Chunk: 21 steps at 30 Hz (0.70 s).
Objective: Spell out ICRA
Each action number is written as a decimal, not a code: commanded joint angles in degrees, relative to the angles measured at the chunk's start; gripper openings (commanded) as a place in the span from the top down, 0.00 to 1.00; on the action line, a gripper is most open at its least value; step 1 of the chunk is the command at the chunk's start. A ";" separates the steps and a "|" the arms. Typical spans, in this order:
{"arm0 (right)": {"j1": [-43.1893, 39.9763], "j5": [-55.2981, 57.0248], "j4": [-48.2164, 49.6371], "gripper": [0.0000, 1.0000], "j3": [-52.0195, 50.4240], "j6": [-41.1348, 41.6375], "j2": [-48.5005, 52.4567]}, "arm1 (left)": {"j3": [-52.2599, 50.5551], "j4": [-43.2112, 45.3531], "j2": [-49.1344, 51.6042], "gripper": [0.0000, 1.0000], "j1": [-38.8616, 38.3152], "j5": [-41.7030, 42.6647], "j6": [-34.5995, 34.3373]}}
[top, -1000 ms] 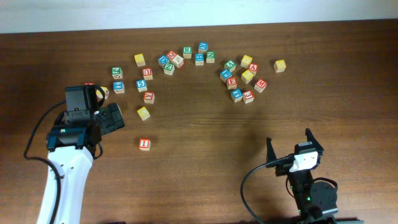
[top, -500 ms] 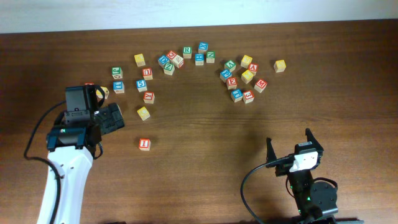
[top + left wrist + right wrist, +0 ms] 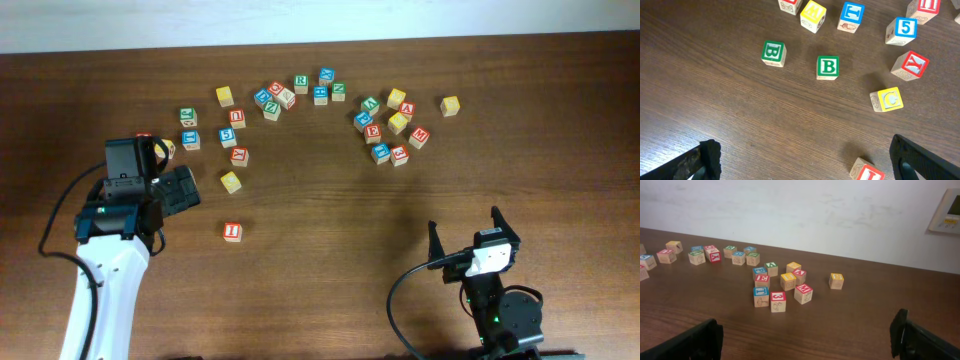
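Observation:
In the overhead view the red "I" cube (image 3: pixel 232 231) lies alone, with the yellow "C" cube (image 3: pixel 231 182) just above it. The green "R" cube (image 3: pixel 300 82) sits in the far middle cluster and the red "A" cube (image 3: pixel 406 109) in the right cluster. My left gripper (image 3: pixel 188 190) stands open to the left of the "C" cube, holding nothing. In the left wrist view the "C" cube (image 3: pixel 887 99) is ahead on the right, and the "I" cube (image 3: pixel 867 172) is at the bottom edge near the right finger (image 3: pixel 920 160). My right gripper (image 3: pixel 466 232) is open and empty at the near right.
Two green "B" cubes (image 3: pixel 773 52) (image 3: pixel 827 66) lie ahead of the left gripper. Several other letter and digit cubes spread across the far half of the wooden table (image 3: pixel 330 200). The right wrist view shows a red "3" cube (image 3: pixel 778 296) nearest and a white wall behind.

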 commanded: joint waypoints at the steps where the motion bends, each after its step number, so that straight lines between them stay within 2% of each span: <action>1: -0.42 -0.09 -0.46 0.02 -0.28 0.68 -0.44 | 0.44 -0.07 -0.57 0.01 0.28 0.22 -0.94; 21: -0.42 -0.09 -0.46 0.02 -0.28 0.68 -0.44 | 0.44 0.15 -0.57 0.01 0.28 2.08 -0.96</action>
